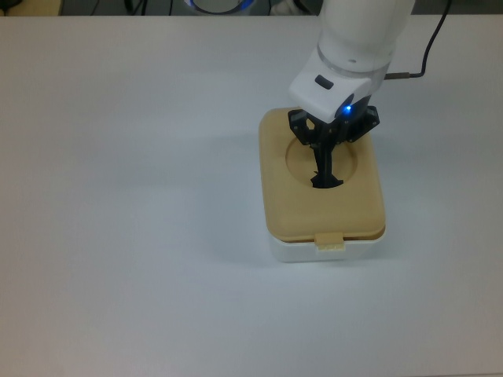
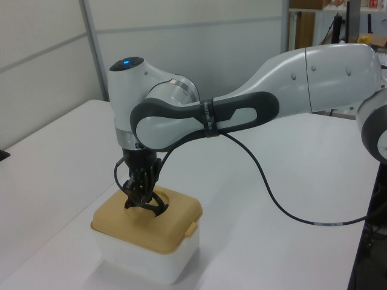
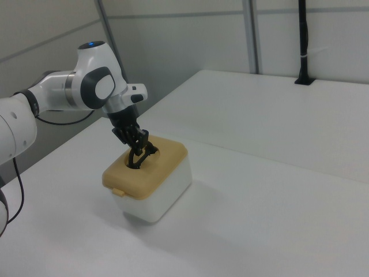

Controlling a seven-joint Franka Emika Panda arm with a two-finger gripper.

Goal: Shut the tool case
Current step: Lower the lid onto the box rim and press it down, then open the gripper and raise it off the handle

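No readable writing or logos anywhere; the only marking is a blue light on the arm [image 2: 199,115], seen at the wrist in the top view and on the top joint in the left view.

Arm reaches in from the left view's right, elbow bent, wrist pointing straight down over the box. Pincer [image 1: 332,141] is closed on the black handle [image 1: 325,182] in the round recess of the tan lid [image 1: 322,212]; the fingers [image 2: 140,187] look pinched together around it, little to no gap visible. A black cable [image 2: 278,187] loops off the forearm down to the table.

Tool case: white box [image 2: 142,260] directly under the pincer, lid sitting flat on top and covering the opening in all three views. Lid edges roughly line up with the box rim. Tan latch tab [image 1: 330,240] on the lid end farthest from the wrist, just above a white tab [image 1: 332,249] on the box. Can't tell whether it's clipped.

Surface: plain white table [image 1: 126,236], matte. Room: pale wall panels with grey vertical rails behind the arm, and a black post [image 3: 302,43] standing at the far table edge in the right view.
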